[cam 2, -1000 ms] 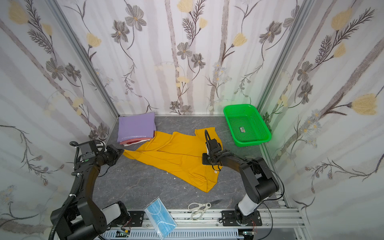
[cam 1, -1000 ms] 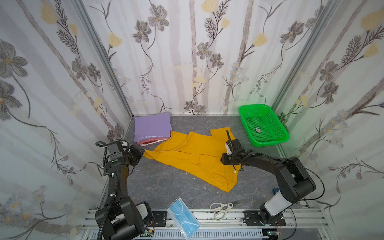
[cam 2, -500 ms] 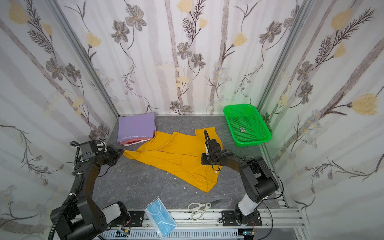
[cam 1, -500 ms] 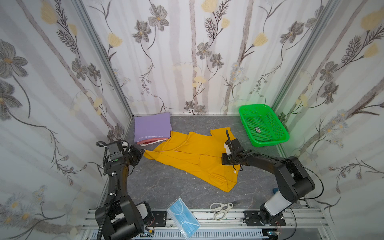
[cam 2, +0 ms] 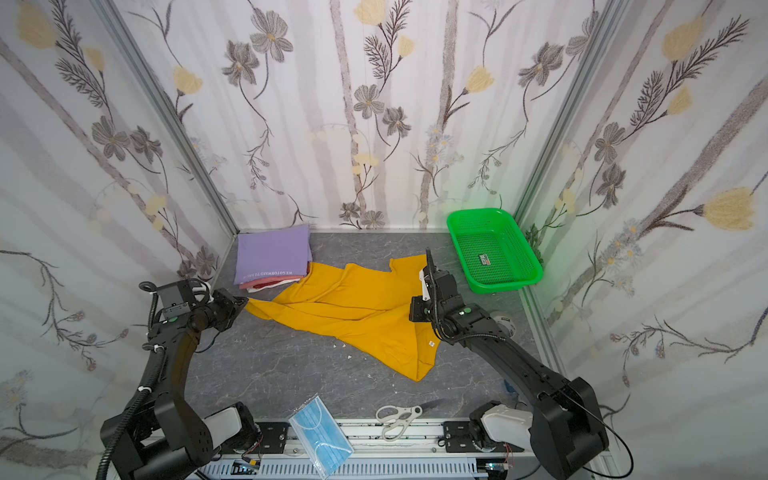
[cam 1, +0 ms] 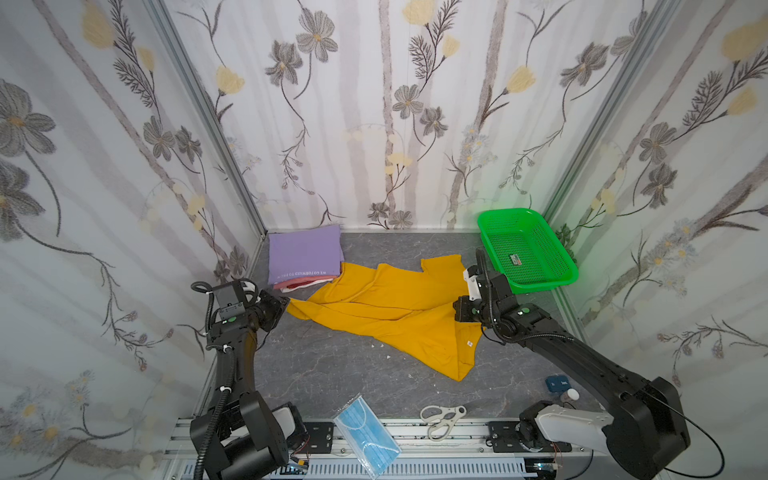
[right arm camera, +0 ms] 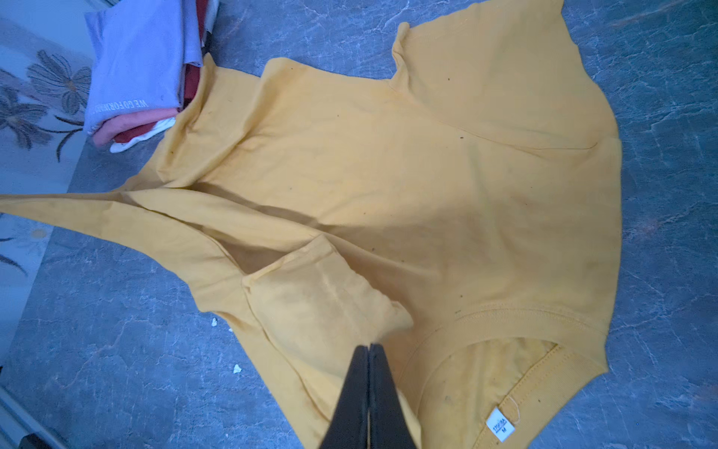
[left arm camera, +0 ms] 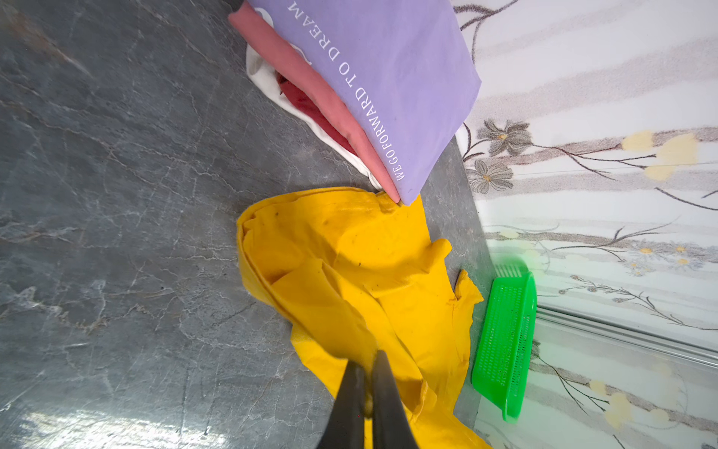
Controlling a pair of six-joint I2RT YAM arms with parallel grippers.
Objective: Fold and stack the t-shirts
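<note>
A mustard-yellow t-shirt [cam 1: 395, 307] lies spread and creased on the grey tabletop in both top views. My left gripper [cam 1: 286, 305] is shut on its left corner; in the left wrist view the fingertips [left arm camera: 367, 361] pinch yellow cloth. My right gripper [cam 1: 457, 309] is shut on a raised fold beside the collar [right arm camera: 505, 330], its tips [right arm camera: 369, 346] pressed together on the cloth. A folded lilac t-shirt [cam 1: 303, 253] with white lettering tops a stack in the back left corner, with pink, red and white t-shirts [left arm camera: 311, 101] under it. The yellow shirt's edge touches that stack.
A green mesh basket [cam 1: 525, 253] stands at the back right, close behind the right wrist. A blue face mask [cam 1: 365, 432] and white scissors [cam 1: 440, 417] lie at the front edge. A small blue object [cam 1: 557, 382] sits by the right arm's base. Flowered walls enclose three sides.
The right gripper has closed on the yellow shirt. The left arm and the cloth have hardly shifted, but the right arm has risen.
</note>
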